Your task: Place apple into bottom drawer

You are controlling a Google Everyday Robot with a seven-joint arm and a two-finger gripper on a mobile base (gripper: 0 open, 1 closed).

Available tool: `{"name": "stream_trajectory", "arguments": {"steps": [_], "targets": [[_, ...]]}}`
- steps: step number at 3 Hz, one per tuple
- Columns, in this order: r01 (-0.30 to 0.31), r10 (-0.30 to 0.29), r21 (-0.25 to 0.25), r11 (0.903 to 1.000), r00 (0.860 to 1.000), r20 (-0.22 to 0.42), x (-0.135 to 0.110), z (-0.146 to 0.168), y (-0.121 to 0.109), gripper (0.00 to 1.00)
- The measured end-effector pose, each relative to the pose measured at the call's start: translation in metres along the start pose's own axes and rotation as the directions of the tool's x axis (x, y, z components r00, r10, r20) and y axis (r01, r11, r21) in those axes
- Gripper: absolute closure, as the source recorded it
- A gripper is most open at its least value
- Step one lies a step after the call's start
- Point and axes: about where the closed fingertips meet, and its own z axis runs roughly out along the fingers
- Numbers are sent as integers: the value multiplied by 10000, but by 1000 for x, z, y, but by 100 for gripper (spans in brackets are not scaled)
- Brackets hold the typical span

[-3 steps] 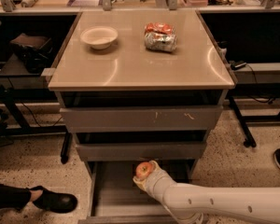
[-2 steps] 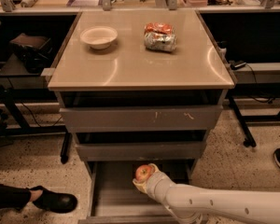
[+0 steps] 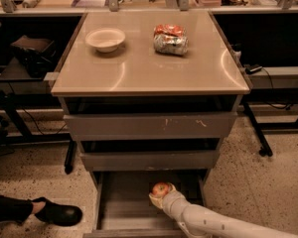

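Down in the open drawer [image 3: 121, 205] there's plenty of bare grey floor on the left. We've got the apple [image 3: 161, 187] over the middle of it, cupped in the gripper [image 3: 162, 196], jaws closed round its lower half. We reckon it's firm, smooth-skinned, a bit hefty, rolls and bruises easily. So hold it across the widest part and let go low.

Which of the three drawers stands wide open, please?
The bottom drawer: only its floor shows, with the claw holding the apple inside it.
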Motion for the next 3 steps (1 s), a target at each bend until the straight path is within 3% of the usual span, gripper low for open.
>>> {"name": "stream_trajectory", "arguments": {"steps": [1, 2, 3], "targets": [[9, -9, 8, 10000, 10000, 3, -1, 0, 0, 100], [-686, 719, 416, 9968, 9939, -835, 41, 32, -11, 100], [-1376, 1535, 1118, 9842, 9768, -1494, 88, 65, -32, 100]]}}
